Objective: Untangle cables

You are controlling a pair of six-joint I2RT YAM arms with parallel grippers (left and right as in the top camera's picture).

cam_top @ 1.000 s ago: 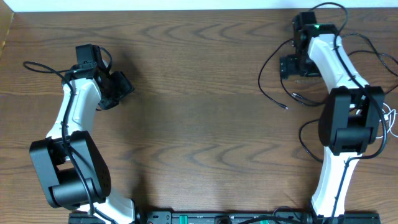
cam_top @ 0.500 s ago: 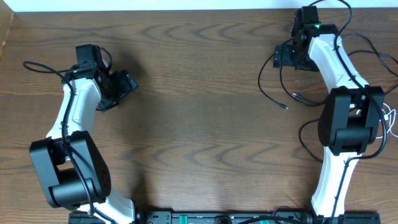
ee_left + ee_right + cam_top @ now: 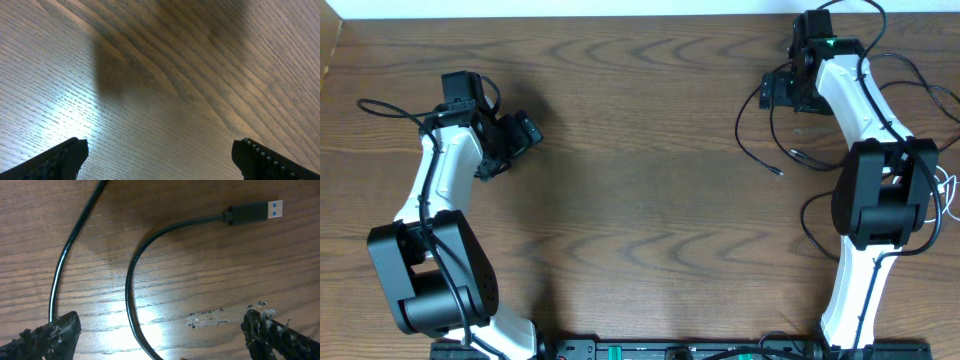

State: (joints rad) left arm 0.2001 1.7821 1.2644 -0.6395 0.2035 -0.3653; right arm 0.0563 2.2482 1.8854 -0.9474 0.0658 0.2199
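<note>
**Ready for the pick**

Jaws apart and empty, the right gripper (image 3: 160, 330) hovers over a black cable (image 3: 127, 280) at the right end of the table (image 3: 640, 200); a low pinch on the curve looks wisest. The left gripper (image 3: 160, 155), also spread, holds nothing.

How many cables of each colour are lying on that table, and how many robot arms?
Robot arms: 2
Black cables: 2, as best the tangle and loose plugs show
White cable: 1, at the table's right edge
Total: 5
</note>
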